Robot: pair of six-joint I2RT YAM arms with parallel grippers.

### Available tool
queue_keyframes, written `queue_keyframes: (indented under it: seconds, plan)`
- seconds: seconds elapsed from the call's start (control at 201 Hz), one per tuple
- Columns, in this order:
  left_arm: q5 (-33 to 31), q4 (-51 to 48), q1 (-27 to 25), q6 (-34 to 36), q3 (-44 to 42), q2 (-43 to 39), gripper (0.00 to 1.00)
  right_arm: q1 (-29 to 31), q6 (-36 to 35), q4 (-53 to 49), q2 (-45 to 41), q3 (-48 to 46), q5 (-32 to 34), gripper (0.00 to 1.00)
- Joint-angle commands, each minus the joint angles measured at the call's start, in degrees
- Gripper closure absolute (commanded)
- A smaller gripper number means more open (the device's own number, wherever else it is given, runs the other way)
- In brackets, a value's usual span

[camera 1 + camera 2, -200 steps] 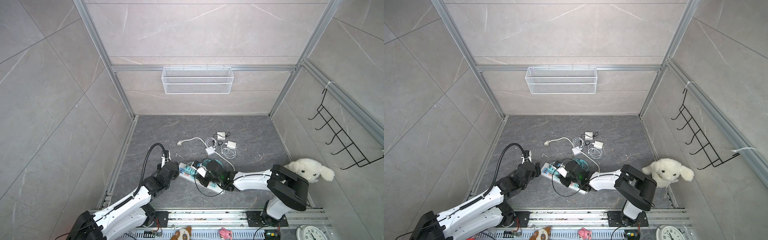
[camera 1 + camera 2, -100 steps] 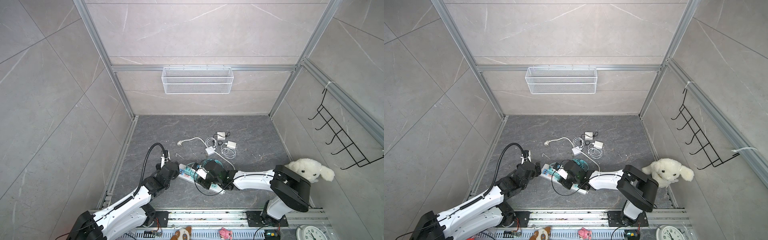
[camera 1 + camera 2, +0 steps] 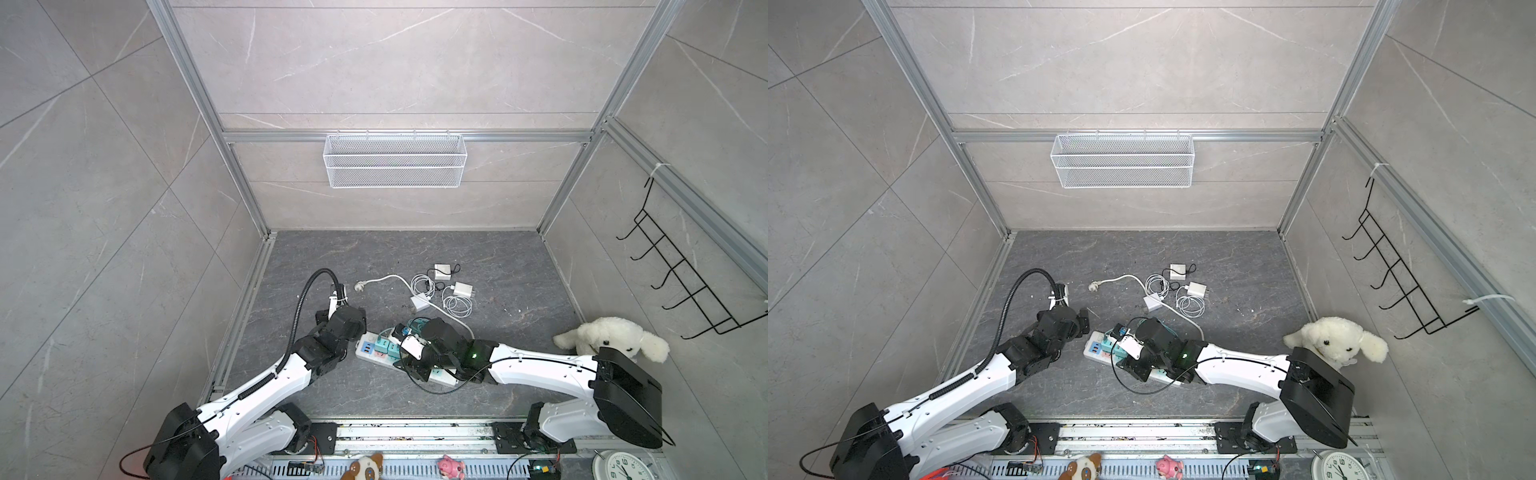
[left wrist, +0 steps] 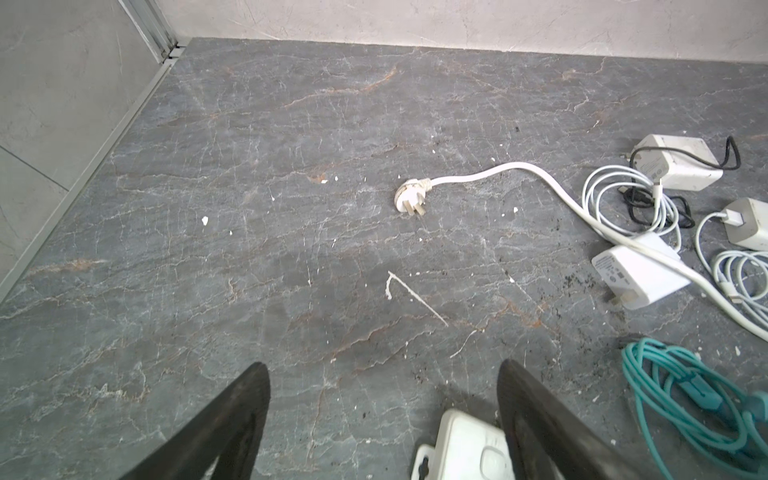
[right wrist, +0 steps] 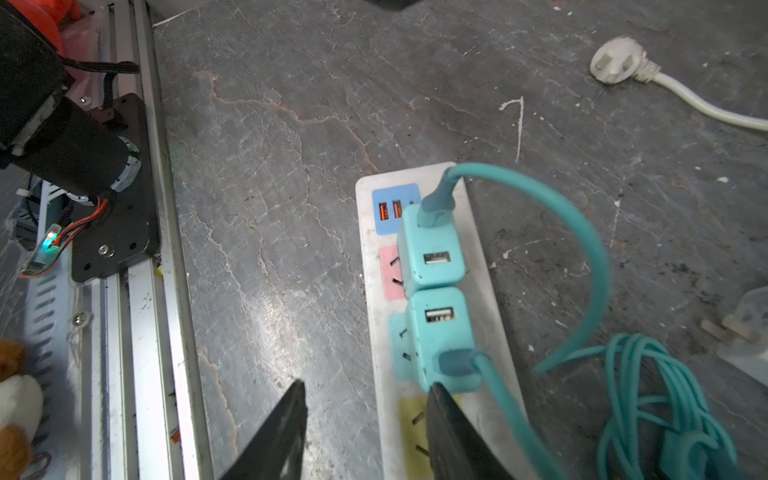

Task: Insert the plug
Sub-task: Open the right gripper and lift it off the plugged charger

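A white power strip (image 5: 486,291) with coloured sockets lies on the grey floor, also seen in both top views (image 3: 365,347) (image 3: 1094,351). Two teal plugs stand seated in it side by side: one (image 5: 434,257) over the pink socket, the other (image 5: 442,336) over the teal socket, each with a teal cable. My right gripper (image 5: 366,384) hovers open low over the strip; one finger rests by the yellow socket just behind the nearer plug, and the other hangs beside the strip over the floor. My left gripper (image 4: 382,365) stands wide open at the strip's end (image 4: 461,449), holding nothing.
A loose white plug (image 4: 411,197) on a white cord lies farther back. Three white chargers (image 3: 442,271) (image 3: 462,289) (image 3: 419,302) with coiled cables sit behind the strip, and a teal cable coil (image 5: 648,399) beside it. The metal rail (image 5: 141,291) runs along the front, and a plush dog (image 3: 611,338) sits at the right wall.
My left gripper's jaws have spread steadily wider. The right gripper's jaws opened a little and then held. Both arms have risen a little and shifted slightly by the strip.
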Motion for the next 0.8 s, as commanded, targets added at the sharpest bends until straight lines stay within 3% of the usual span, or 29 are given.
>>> queue_keyframes:
  seconds: [0.0, 0.154, 0.348, 0.418, 0.548, 0.791]
  plan:
    - [0.3, 0.2, 1.1, 2.5, 3.8, 1.8, 0.11, 0.2, 0.8, -1.8, -1.5, -1.2, -0.4, 0.51]
    - [1.6, -1.1, 1.2, 2.6, 6.5, 4.8, 0.11, 0.1, -0.8, -8.5, 0.4, 1.9, 1.0, 0.52]
    - [2.7, -2.3, 1.2, 2.3, 8.0, 6.5, 0.11, -0.4, -2.2, -18.4, 5.6, 8.4, -10.6, 0.51]
    - [2.9, -2.3, 1.2, 2.4, 7.9, 6.0, 0.11, -0.5, -1.5, -18.7, 6.8, 9.5, -6.1, 0.51]
    - [3.2, -1.7, 1.2, 2.3, 6.9, 4.6, 0.1, -0.6, -1.6, -11.7, 3.7, 6.4, -3.9, 0.51]
    - [4.3, -1.7, 1.2, 3.4, 8.0, 5.1, 0.1, -2.3, -2.1, -14.6, 0.5, 9.2, -17.7, 0.52]
